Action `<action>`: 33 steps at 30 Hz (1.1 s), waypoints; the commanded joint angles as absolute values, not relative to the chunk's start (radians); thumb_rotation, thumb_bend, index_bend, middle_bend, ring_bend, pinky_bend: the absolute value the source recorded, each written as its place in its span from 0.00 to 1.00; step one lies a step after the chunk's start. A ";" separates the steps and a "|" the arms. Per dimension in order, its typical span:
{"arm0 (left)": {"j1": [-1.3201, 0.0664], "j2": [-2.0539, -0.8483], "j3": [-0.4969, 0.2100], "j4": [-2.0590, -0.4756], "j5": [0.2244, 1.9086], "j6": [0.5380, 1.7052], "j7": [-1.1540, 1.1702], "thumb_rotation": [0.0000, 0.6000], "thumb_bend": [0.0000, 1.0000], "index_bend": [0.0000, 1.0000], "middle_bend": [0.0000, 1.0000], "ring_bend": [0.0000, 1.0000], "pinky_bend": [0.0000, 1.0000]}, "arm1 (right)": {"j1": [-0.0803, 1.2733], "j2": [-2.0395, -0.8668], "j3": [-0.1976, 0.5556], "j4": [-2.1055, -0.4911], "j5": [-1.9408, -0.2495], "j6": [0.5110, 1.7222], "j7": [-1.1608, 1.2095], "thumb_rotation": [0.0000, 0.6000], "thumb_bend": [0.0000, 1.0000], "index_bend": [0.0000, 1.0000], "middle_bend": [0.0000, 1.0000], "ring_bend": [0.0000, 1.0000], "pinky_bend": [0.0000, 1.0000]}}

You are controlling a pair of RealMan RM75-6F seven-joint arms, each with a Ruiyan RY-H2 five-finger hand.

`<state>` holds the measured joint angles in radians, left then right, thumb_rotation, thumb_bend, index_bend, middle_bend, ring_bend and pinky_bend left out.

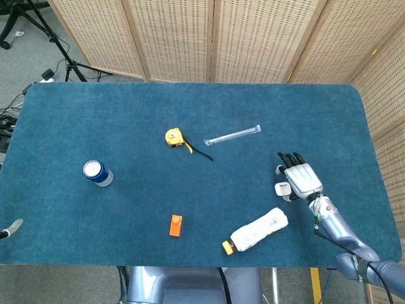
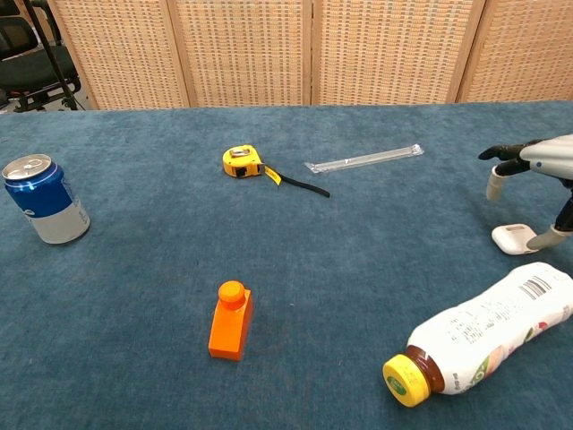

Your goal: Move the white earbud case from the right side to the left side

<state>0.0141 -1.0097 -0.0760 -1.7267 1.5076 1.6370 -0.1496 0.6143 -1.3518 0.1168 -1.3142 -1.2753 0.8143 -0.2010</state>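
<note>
Your right hand (image 1: 301, 177) hangs over the white earbud case (image 1: 282, 189), palm down open with the four fingers close together and nothing held; in the chest view the hand (image 2: 537, 170) sits above the case (image 2: 513, 237), and one lowered fingertip (image 2: 548, 236) comes down right at the case's far edge, though you cannot tell from either view whether it actually touches. The case lies flat on the blue surface (image 1: 126, 126), on the right side, just beyond the bottle. That bottle (image 1: 256, 231), white with a yellow cap, lies on its side just in front of the case, cap pointing away from it toward the front edge. Well to the left of the case, past the middle of the surface, you have a small orange block (image 1: 176, 225) lying near the front. Farther back from the case and to its left is a yellow tape measure (image 1: 174, 137) with its dark strap trailing out, and beside that, nearer the case, a clear plastic-wrapped straw (image 1: 232, 135) lying at a slant. A blue drink can (image 1: 97, 173) stands upright far to the left of the case. Only a small grey tip of your left hand (image 1: 11, 227) shows at the left edge of the head view, too little to tell how its fingers are set.
</note>
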 commanded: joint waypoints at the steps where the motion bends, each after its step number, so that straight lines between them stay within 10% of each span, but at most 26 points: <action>1: 0.014 -1.009 -0.078 -1.726 1.503 1.636 -0.152 1.00 0.01 0.00 0.00 0.00 0.00 | 0.623 -1.370 0.110 -1.296 -1.265 0.807 -0.217 1.00 0.05 0.34 0.00 0.00 0.00; 18: 0.009 -1.008 -0.082 -1.728 1.492 1.623 -0.150 1.00 0.01 0.00 0.00 0.00 0.00 | 0.649 -1.442 0.103 -1.195 -1.207 0.788 -0.279 1.00 0.26 0.53 0.00 0.00 0.00; 33: 0.009 -1.007 -0.081 -1.730 1.497 1.622 -0.154 1.00 0.01 0.00 0.00 0.00 0.00 | 0.739 -1.371 0.218 -1.481 -1.115 0.819 -0.352 1.00 0.36 0.56 0.00 0.00 0.00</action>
<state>0.0094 -1.0075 -0.0808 -1.7300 1.4966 1.6217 -0.1534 0.7078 -1.3755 0.1888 -1.4402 -1.1635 0.8169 -0.3019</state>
